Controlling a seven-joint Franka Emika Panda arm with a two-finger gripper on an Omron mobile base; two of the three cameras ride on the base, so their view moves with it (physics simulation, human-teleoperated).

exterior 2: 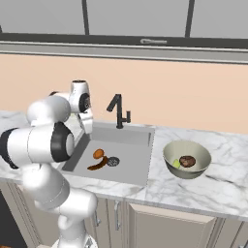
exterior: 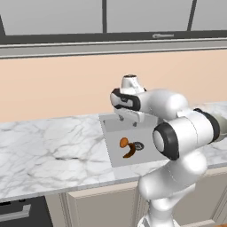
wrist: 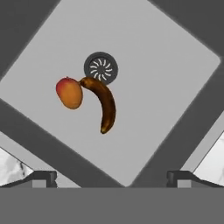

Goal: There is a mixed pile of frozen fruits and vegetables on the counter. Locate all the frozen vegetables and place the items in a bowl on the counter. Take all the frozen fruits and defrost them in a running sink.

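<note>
Your gripper (wrist: 111,177) hangs above the sink (exterior 2: 131,155) with its fingers (wrist: 41,178) spread wide and nothing between them. In the hand view's centre-left you see the orange fruit (wrist: 69,92) touching the curved brown fruit (wrist: 103,104), which lies just beside the drain (wrist: 101,68). At the right of the right base view, the bowl (exterior 2: 170,151) on the counter (exterior 2: 218,189) holds the brown ball (exterior 2: 187,161) and the green piece (exterior 2: 176,164).

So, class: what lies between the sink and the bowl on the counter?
Bare marble counter, seen in the right base view, separates the sink from the bowl.
</note>
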